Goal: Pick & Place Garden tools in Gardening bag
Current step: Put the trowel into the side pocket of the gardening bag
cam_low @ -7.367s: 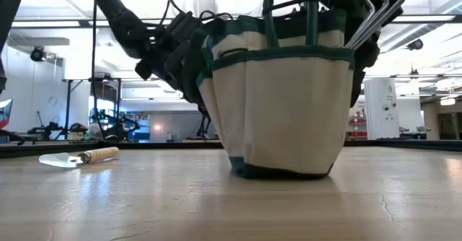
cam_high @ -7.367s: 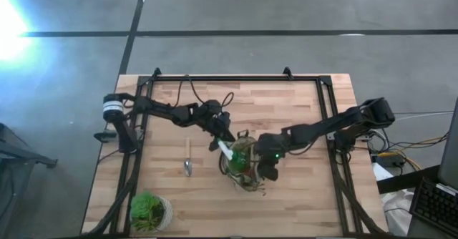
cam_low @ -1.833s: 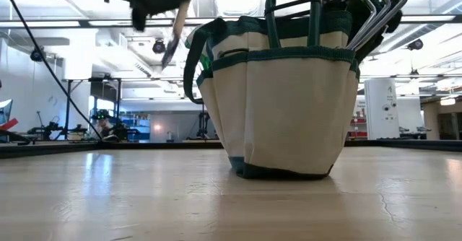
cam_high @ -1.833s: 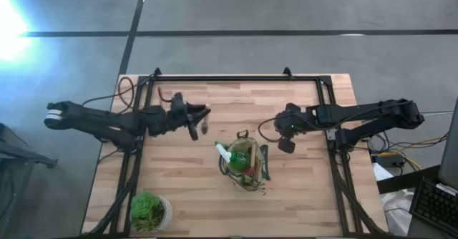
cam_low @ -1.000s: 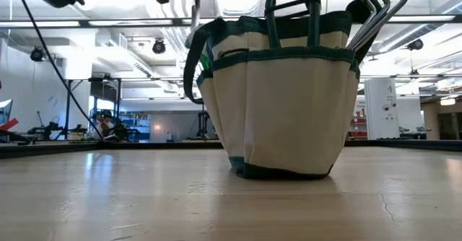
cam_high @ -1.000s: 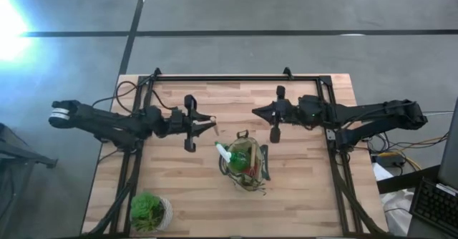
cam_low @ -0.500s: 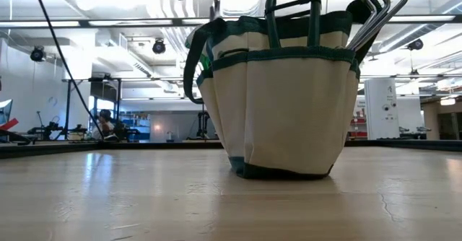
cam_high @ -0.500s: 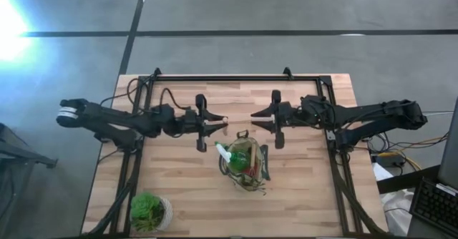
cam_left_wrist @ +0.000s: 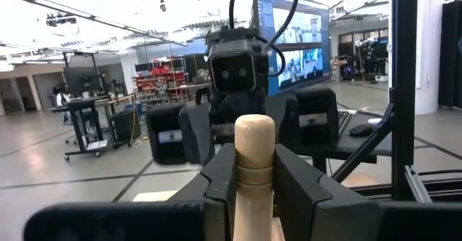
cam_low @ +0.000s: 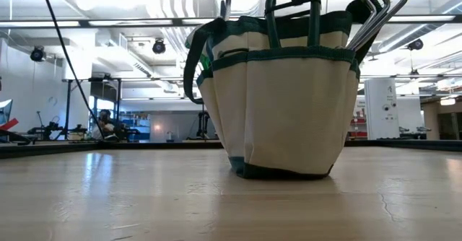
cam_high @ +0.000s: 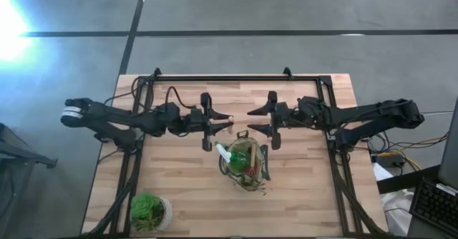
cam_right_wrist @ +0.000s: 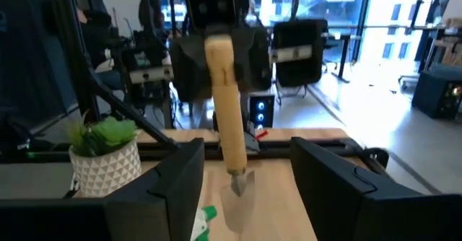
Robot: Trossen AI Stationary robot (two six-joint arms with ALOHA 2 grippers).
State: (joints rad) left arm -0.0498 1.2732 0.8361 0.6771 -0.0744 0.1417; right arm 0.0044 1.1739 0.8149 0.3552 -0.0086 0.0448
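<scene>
high view: the left gripper (cam_high: 223, 122) was seen clenched on the wooden-handled trowel (cam_high: 225, 117), held above the table (cam_high: 300, 196) just beside the gardening bag (cam_high: 245, 164), while the right gripper (cam_high: 256, 122) faced it with fingers spread, empty. low view: the bag stood upright on the table, tools poking from its rim. left wrist view: the trowel's handle was gripped between both fingers (cam_left_wrist: 220, 187). right wrist view: the trowel hung blade-down between the parted fingers (cam_right_wrist: 177, 176), with a potted plant (cam_right_wrist: 105, 154) seen beyond.
</scene>
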